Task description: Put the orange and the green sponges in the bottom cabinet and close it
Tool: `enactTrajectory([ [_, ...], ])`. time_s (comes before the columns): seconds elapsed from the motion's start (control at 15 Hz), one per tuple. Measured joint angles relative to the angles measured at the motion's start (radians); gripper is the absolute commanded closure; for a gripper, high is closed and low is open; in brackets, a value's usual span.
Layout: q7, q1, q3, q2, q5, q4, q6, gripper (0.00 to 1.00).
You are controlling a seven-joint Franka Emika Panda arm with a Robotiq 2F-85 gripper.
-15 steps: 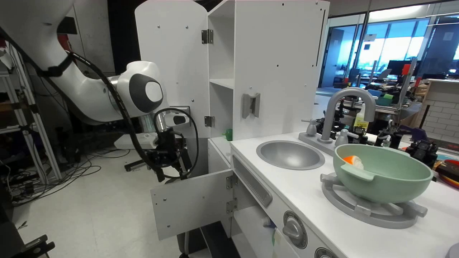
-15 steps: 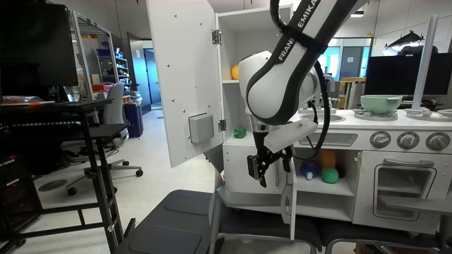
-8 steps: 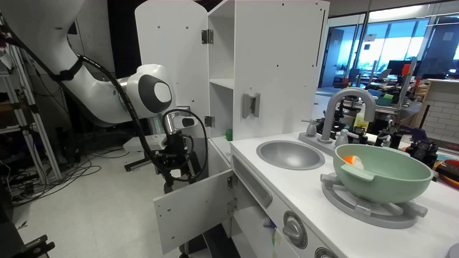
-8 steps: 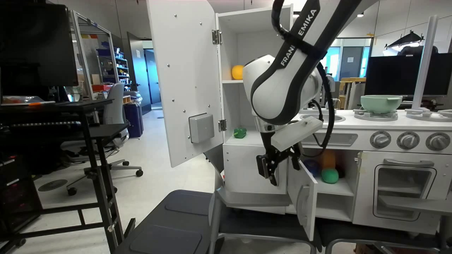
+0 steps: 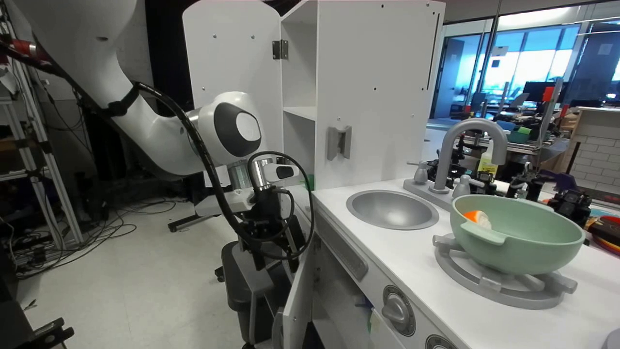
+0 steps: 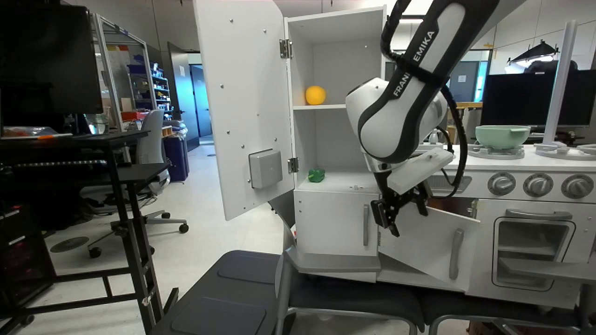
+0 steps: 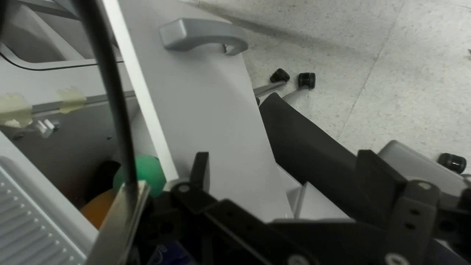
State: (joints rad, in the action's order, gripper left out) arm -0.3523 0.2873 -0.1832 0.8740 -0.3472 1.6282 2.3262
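**Lower cabinet door (image 6: pixel 433 242) partly closed**

Both task items are seen in the wrist view, inside the lower cabinet (image 7: pixel 84 132), behind the door. The green sponge (image 7: pixel 151 173) is round, smooth and mint-coloured; it is crossed by a dark strip (image 7: pixel 114 95), and its lower edge in that view is covered by the gripper (image 7: pixel 285 165). The orange sponge (image 7: pixel 96 209) is placed just beside it and is shown only as a curved, shaded piece; its full shape cannot be read, nor whether the two are touching.

The door is white, with a grey handle (image 6: pixel 456 253) fixed to its outer face, and is left standing ajar. The gripper's fingers (image 7: pixel 199 169) are spread well apart. One finger is seen over the door in the wrist view; contact cannot be confirmed.

Compared with half a second earlier: the door has been swung markedly nearer the cabinet front in both exterior views. The green sponge, then in plain sight in an exterior view, is now hidden there by the door. The arm (image 6: pixel 386 135) has been shifted the same way, and the yellow-orange ball (image 6: pixel 315 95), partly covered then, is now fully exposed on its shelf.
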Motion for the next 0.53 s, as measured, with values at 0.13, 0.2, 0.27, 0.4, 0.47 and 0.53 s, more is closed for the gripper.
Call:
enactTrajectory([
  [0.13, -0.001, -0.004, -0.015, 0.007, -0.002, 0.0, -0.01, 0.0],
  [0.2, -0.003, -0.004, -0.02, 0.01, -0.003, 0.001, -0.015, 0.0],
  [0.27, -0.005, -0.004, -0.023, 0.012, -0.007, 0.002, -0.02, 0.0],
  [0.4, -0.021, -0.002, -0.03, 0.013, -0.029, 0.01, -0.024, 0.0],
  [0.47, -0.032, 0.0, -0.035, 0.013, -0.042, 0.017, -0.024, 0.0],
  [0.53, -0.047, 0.001, -0.04, 0.013, -0.053, 0.026, -0.024, 0.0],
])
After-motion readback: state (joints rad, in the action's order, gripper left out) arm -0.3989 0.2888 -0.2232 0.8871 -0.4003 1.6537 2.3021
